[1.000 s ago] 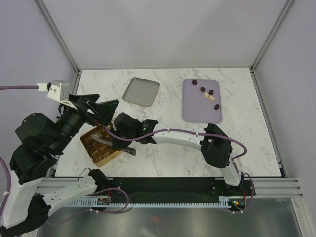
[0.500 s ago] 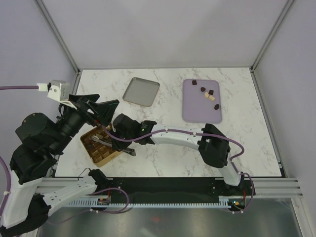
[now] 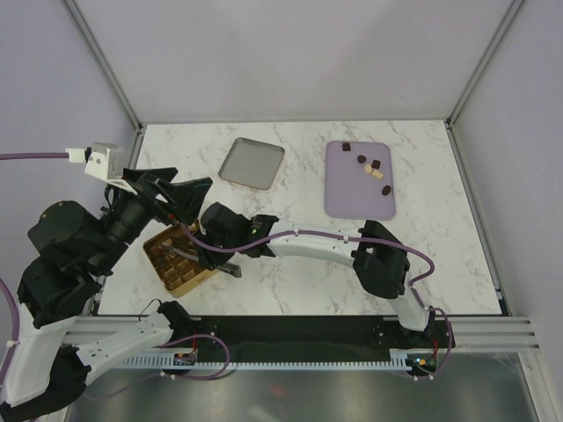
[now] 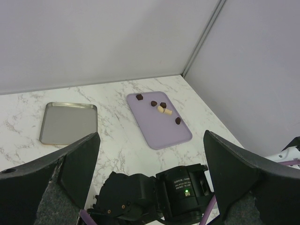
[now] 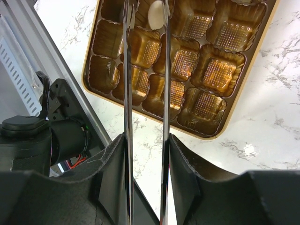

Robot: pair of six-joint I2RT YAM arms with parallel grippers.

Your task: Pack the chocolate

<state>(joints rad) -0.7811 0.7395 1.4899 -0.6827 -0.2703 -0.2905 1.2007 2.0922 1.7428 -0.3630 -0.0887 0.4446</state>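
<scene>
Several chocolate pieces [image 3: 368, 164], dark brown and two cream-white, lie on the lilac tray [image 3: 356, 200]; they also show in the left wrist view [image 4: 159, 106]. The gold box [image 3: 190, 285] sits at the near left. My right gripper [image 3: 188, 255] reaches across over it. In the right wrist view its two thin metal fingers [image 5: 127, 70] stand apart over the box's brown compartments [image 5: 243, 89], the gripper [image 5: 145, 9] open. One cream-white chocolate [image 5: 154, 16] lies in a compartment between them. My left gripper [image 3: 176, 198] hovers open and empty above the box's far side.
A flat silver tray [image 3: 252, 163] lies at the back middle, also in the left wrist view [image 4: 68, 123]. My right arm [image 3: 308, 242] stretches across the table's near middle. The frame rail and left arm base [image 5: 28, 140] run next to the box.
My right gripper has stayed in place over the gold box. The left arm has not moved.
</scene>
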